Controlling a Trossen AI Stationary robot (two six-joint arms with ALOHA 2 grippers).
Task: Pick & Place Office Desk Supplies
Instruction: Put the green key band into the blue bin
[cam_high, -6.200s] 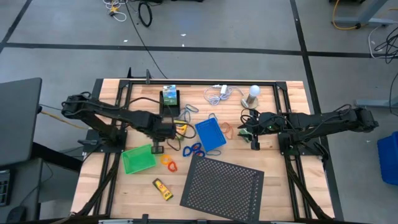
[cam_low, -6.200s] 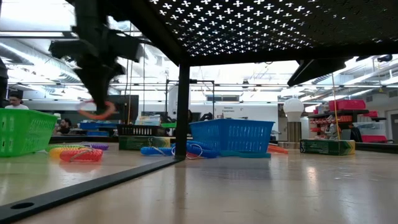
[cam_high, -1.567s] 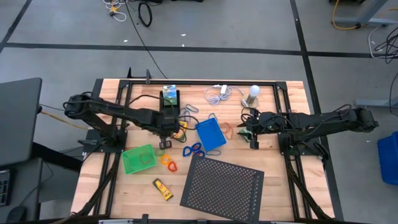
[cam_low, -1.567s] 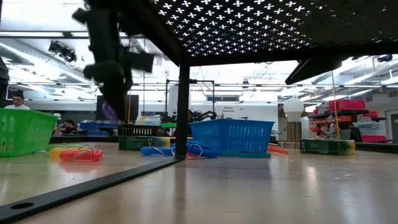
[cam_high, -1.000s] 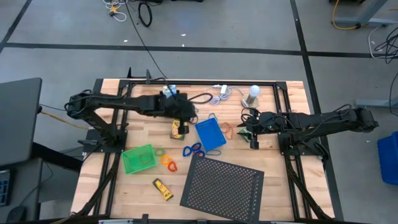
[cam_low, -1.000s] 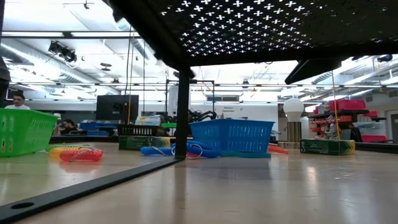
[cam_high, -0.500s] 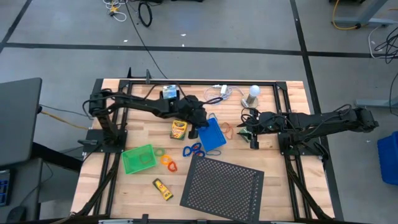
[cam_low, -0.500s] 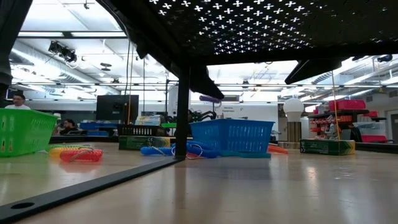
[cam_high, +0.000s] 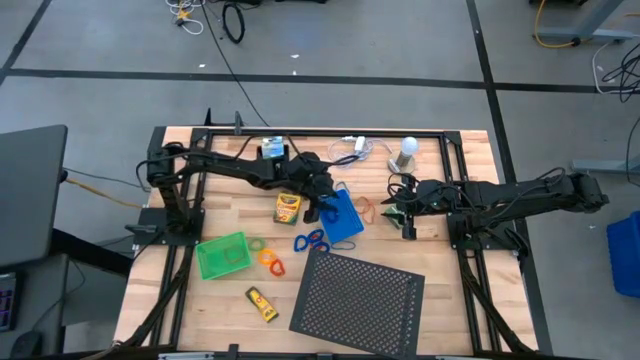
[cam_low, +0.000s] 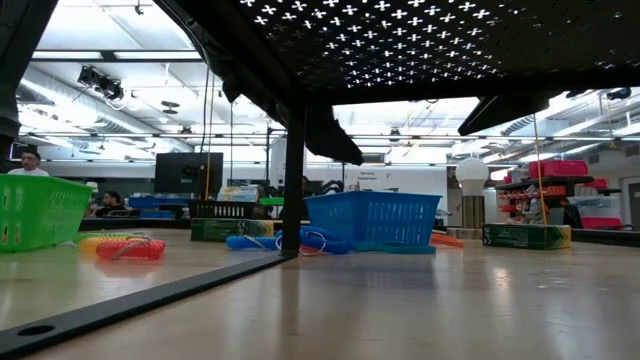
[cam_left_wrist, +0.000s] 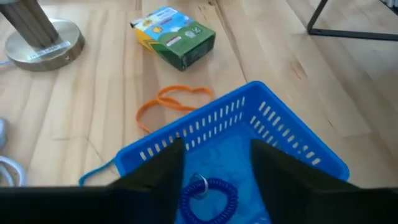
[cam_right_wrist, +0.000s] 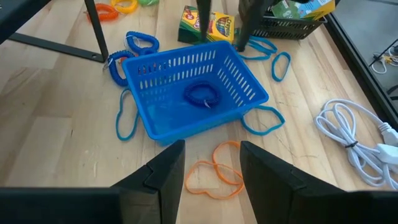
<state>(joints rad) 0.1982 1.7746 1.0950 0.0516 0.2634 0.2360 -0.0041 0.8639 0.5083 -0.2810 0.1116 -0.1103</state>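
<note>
Inside, blue tray (cam_right_wrist: 189, 99) holds blue coil (cam_right_wrist: 202, 95).

Grey taped floor (cam_high: 400, 50) surrounds the wooden table (cam_high: 180, 310).

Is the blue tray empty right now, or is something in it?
Not empty. A coiled blue loop lies on the floor of the blue tray; the left wrist view shows it too, just past the open left gripper.

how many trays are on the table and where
3. The blue tray sits mid-table under the left gripper; the green tray lies toward the left front; the black tray is at the back. Others may hide elsewhere.
</note>
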